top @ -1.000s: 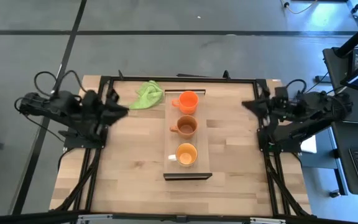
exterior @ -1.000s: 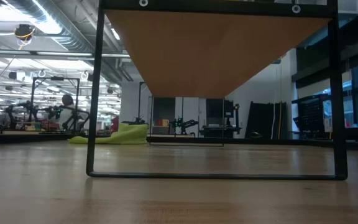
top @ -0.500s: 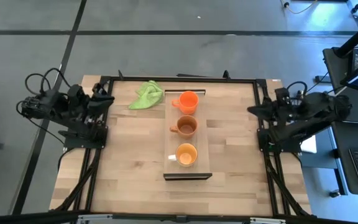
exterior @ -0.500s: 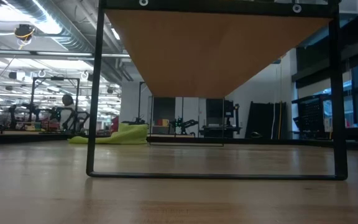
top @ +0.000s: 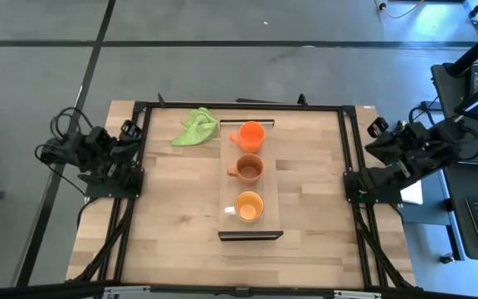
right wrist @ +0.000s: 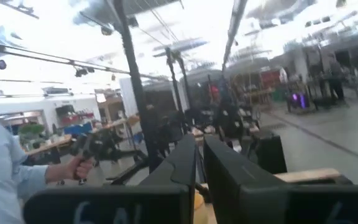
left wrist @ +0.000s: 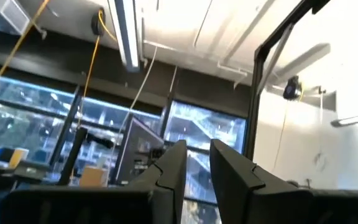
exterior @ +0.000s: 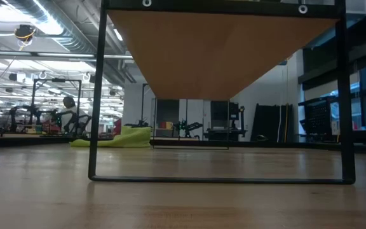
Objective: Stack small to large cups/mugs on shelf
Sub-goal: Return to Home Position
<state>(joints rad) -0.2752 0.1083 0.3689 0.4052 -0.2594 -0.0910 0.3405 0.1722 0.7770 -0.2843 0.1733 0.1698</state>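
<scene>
change: since a second ago i see both arms drawn back off the table [top: 173, 216] to its side edges.
left gripper [left wrist: 197, 146]: slightly open, empty.
right gripper [right wrist: 199, 142]: clenched, empty.
shelf [top: 272, 187]: mid-table, long axis running far to near.
mugs: red-orange mug [top: 252, 134], brownish mug [top: 248, 169] and yellow-orange mug [top: 250, 206] in a row along it, handles toward the left arm's side.

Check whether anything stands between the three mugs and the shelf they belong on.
Nothing visible does. The red-orange mug, brownish-orange mug and yellow-orange mug stand in a row on the shelf; the lime-green cloth lies beside its far end. Left claw and right claw sit at the table's sides.
</scene>
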